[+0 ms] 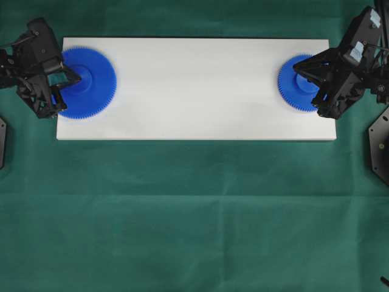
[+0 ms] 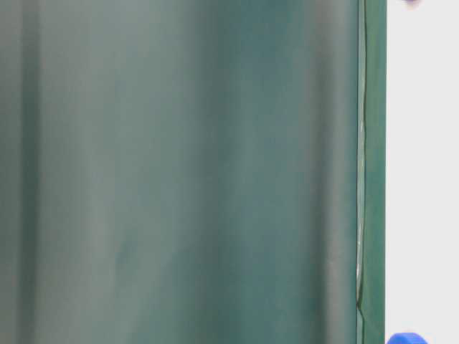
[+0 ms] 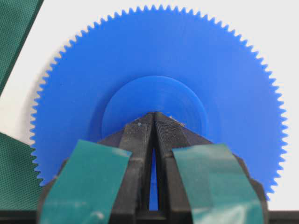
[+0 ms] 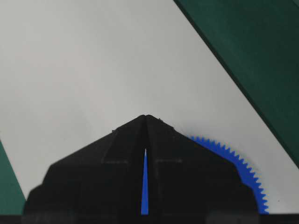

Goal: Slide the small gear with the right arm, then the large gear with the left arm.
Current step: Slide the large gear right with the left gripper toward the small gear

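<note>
Green cloth (image 1: 194,213) covers the counter nearest you, bare across the whole near half. Beyond it you have a white board (image 1: 194,91) lying flat, long side running left to right.

At the board's left end sits the large gear (image 1: 88,83), flat, its outer teeth reaching the board's left edge. Your left hand (image 1: 78,75) is over it with its fingers pinched together, tips meeting on the raised hub; in the left wrist view the left hand (image 3: 154,114) is clenched with nothing between the fingers, and the teal tape (image 3: 84,184) shows on both of them.

At the board's right end lies the small gear (image 1: 296,83), partly under your right hand (image 1: 296,70). In the right wrist view the right hand (image 4: 145,116) is also clenched to a point, grasping nothing, with gear teeth (image 4: 243,170) showing at its right side.

The two gears are well apart, with bare board between them.
</note>
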`<state>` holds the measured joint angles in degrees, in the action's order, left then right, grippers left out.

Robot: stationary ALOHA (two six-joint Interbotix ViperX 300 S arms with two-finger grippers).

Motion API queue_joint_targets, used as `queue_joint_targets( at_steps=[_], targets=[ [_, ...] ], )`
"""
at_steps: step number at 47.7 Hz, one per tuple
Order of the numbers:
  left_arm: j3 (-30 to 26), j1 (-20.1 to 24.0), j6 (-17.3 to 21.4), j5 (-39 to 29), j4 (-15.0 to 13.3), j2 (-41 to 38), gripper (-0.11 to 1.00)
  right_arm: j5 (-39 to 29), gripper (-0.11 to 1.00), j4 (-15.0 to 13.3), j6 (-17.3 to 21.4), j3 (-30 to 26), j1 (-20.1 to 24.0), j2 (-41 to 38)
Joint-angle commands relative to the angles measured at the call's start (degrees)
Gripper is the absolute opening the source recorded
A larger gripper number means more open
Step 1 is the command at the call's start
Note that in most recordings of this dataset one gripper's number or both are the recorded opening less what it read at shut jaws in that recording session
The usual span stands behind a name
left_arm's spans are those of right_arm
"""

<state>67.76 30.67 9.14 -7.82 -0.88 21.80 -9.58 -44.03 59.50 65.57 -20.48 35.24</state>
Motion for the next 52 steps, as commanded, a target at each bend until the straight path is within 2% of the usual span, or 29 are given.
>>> queue_joint_targets(
  at_steps=[1,14,21,30,37,52],
  targets=[
    [-0.4,0.3,0.1,0.4,0.1,-0.1,0.0,0.4,0.5,0.0,0.1,-0.4,0.1,0.2],
    [-2.6,-0.8,0.1,1.7,0.0,-5.3,0.0,0.4,0.5,0.0,0.1,-0.5,0.3,0.1],
    [-7.2,-4.3,0.2,4.6,0.1,-12.4,0.0,0.5,0.5,0.0,0.1,-0.5,0.4,0.1],
    [-17.2,-9.0,0.4,5.1,0.0,-22.4,0.0,0.4,0.5,0.0,0.0,-0.4,0.4,0.1],
    [-27.1,-11.9,1.2,4.8,0.1,-30.7,0.0,0.5,0.5,0.0,0.0,-0.3,0.6,0.1],
    [-47.5,-16.2,1.8,-0.3,0.0,-43.3,0.0,0.8,0.5,0.0,0.0,-0.1,1.2,0.2]
  ],
)
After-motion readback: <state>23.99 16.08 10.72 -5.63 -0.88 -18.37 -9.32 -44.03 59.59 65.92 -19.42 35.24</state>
